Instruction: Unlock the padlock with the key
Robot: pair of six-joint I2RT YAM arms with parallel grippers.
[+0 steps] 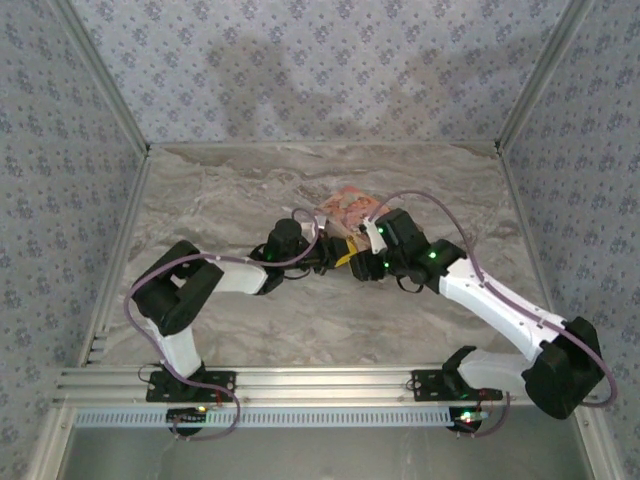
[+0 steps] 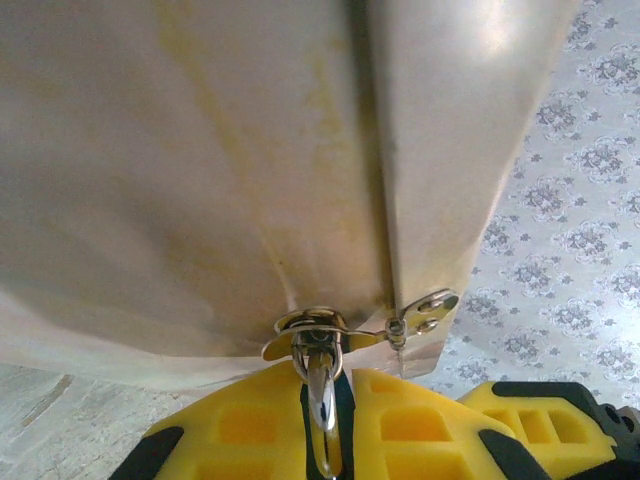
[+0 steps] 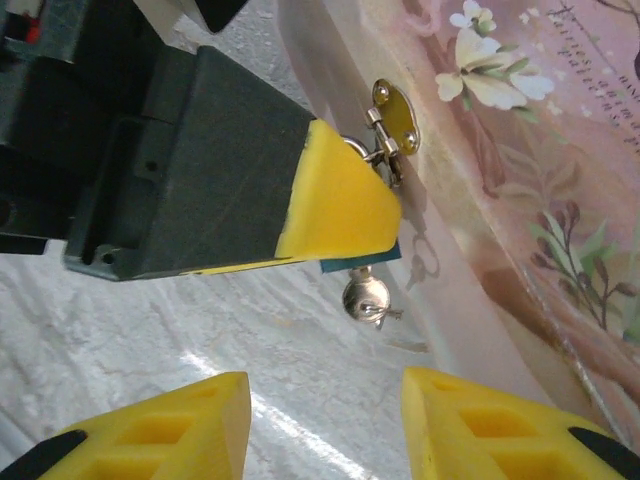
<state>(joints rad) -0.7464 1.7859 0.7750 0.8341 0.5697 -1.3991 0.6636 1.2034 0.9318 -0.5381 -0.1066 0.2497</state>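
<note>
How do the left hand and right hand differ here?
The left hand is closed on the padlock at the clasp of the pink box; the right hand is open and holds nothing. The left hand is against that clasp; the right hand is apart from it. Both have yellow fingers.

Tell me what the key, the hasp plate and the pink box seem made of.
The key: silvery polished metal, judging by its bright mirror glints. The hasp plate: shiny metal fixed by two rivets, gold-tinted, perhaps brass or only a reflection of the yellow pad beside it. The pink box: smooth flower-printed surface with a soft sheen, possibly tin or coated card; the look leaves it open.
</note>
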